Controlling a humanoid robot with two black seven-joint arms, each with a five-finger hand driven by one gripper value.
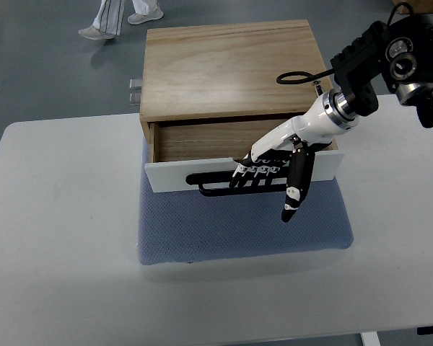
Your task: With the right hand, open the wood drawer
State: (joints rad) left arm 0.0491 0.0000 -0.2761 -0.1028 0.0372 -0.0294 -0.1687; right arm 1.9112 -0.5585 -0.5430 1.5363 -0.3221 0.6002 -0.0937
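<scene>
A blue mat (pixel 202 231) is lying under the wood drawer (pixel 202 148) near the desk's (pixel 58 216) far edge; the right hand's (pixel 270 169) fingers (pixel 249 173) are curling around its black handle (pixel 209 184).

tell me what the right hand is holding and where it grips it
The right hand holds the wood drawer by its black handle, fingers hooked over the bar near its right end, thumb pointing down free.

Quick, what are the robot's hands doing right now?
Right hand: fingers curled around the drawer handle.
Left hand: not in view.
</scene>
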